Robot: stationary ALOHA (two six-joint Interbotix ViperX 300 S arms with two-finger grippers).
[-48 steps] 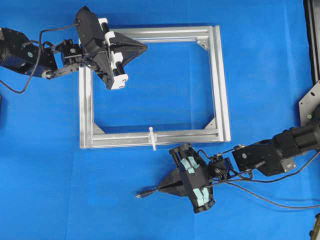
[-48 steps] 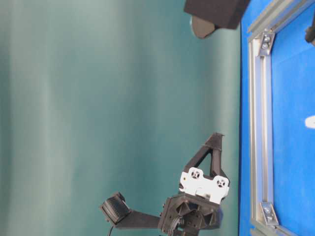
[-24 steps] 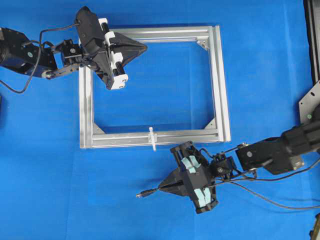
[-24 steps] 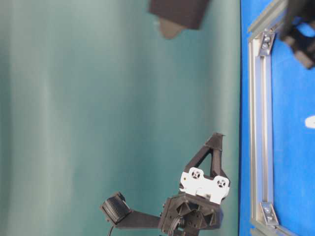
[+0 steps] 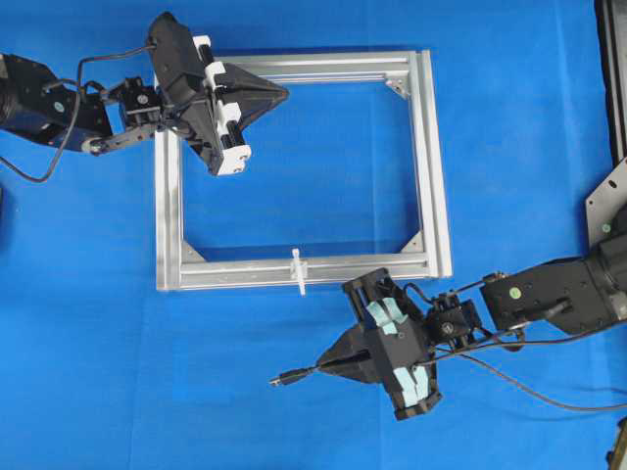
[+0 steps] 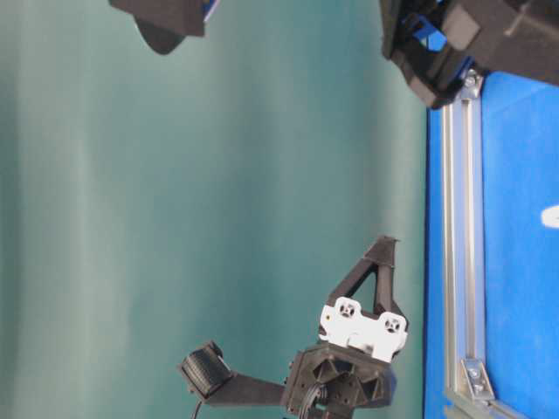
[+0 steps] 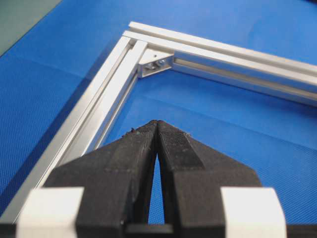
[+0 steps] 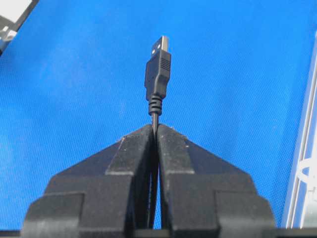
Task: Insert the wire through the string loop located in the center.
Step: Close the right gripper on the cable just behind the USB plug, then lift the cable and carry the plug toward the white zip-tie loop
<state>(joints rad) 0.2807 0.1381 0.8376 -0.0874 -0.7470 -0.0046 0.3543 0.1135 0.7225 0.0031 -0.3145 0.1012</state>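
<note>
In the overhead view the left gripper [image 5: 279, 93] is positioned over the upper left corner of the aluminium frame [image 5: 431, 176], tips directed toward the frame's right rail. The left wrist view shows its fingers [image 7: 141, 144] pressed together at the tips with nothing between them.

The frame lies flat on the blue table surface [image 5: 88, 323]. The string loop [image 5: 298, 270] sits at the middle of the frame's lower rail, appearing as a short white strip crossing the rail.

Below and to the right of the string loop, outside the frame, the right gripper [image 5: 321, 365] is clamped on the wire [image 5: 549, 397]. The plug tip [image 5: 284, 378] projects past the fingertips toward the left, clear of the loop. In the right wrist view the fingers [image 8: 171, 144] meet on the cable just behind the plug. The remaining wire trails toward the right edge; its far end is probably beyond view.
</note>
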